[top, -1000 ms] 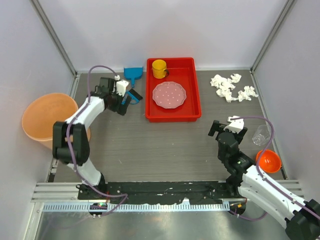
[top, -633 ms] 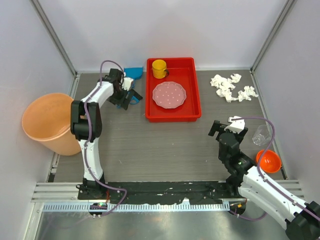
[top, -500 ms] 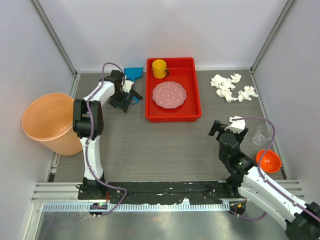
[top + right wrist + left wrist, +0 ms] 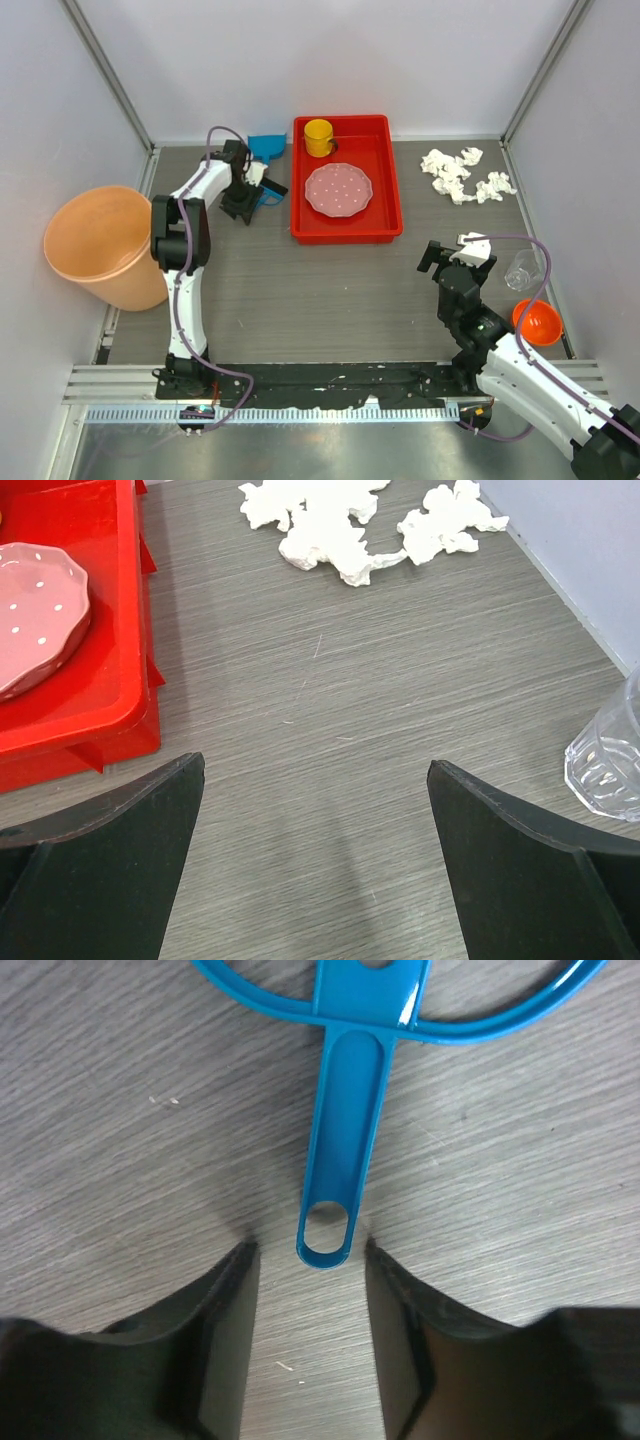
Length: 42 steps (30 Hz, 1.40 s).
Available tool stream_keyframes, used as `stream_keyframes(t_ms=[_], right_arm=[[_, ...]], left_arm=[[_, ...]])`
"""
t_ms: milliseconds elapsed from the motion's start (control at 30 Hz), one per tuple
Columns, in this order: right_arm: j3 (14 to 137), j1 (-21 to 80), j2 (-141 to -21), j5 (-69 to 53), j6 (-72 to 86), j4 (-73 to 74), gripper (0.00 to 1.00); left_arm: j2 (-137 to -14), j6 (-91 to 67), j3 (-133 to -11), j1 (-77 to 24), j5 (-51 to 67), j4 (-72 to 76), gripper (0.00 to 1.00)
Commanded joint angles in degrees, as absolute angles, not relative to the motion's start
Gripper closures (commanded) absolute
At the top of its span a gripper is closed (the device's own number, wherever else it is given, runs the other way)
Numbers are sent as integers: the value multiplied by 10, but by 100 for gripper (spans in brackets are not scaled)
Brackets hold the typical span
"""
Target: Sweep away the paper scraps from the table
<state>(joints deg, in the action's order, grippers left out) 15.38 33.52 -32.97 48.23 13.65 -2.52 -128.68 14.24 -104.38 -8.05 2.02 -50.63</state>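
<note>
Currently the paper scraps (image 4: 465, 175) lie on the bench (image 4: 320, 290) right of the red tray (image 4: 345, 236); left of it, the left fingers (image 4: 225, 1340) are spread, straddling the tip of a blue brush handle (image 4: 345, 1130); the right fingers (image 4: 110, 830) are spread too.

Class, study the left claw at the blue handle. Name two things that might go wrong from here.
The left claw straddles only the tip of the blue handle, so a grip there may slip or pivot. The paper scraps lie beyond the red tray; a swinging tool might clip its wall.
</note>
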Motion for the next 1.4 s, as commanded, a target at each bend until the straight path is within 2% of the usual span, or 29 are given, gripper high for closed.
stream_keyframes(t_ms=[0,133,233,333,433,500,533,567,700,833,1000,1100,1200,1333,1367], right_arm=[[159,334,-322,486,139,-35,1],[161,334,-322,486,139,-33,2],[161,334,-320,488,138,-31,2],[162,334,-320,490,138,-30,2],[162,334,-319,492,138,-30,2],[162,334,-318,493,138,-30,2],[162,334,-318,491,138,-30,2],[162,334,-319,490,138,-31,2],[171,334,-324,472,136,-24,2],[197,335,-332,411,132,-6,11],[261,339,-351,324,149,19,16],[323,358,-380,281,169,22,20],[387,408,-423,275,200,4,23],[447,508,-515,263,228,-117,26],[478,531,-569,250,233,-169,26]], left_arm=[[-1297,146,-1077,-77,45,-507,44],[-1324,139,-1121,-77,74,-529,41],[-1355,131,-1158,-77,76,-547,43],[-1377,121,-1191,-77,71,-562,48],[-1386,113,-1208,-77,77,-574,57],[-1384,109,-1208,-76,83,-582,72],[-1379,104,-1206,-77,84,-584,90],[-1376,97,-1202,-77,82,-585,100],[-1343,61,-1185,-76,90,-590,100],[-1259,-21,-1129,-63,145,-575,100],[-1049,-189,-962,-45,237,-468,100],[-937,-276,-876,-46,246,-410,100],[-845,-321,-818,-47,225,-372,100],[-756,-385,-754,-46,179,-322,100],[-744,-396,-754,-47,176,-324,100]])
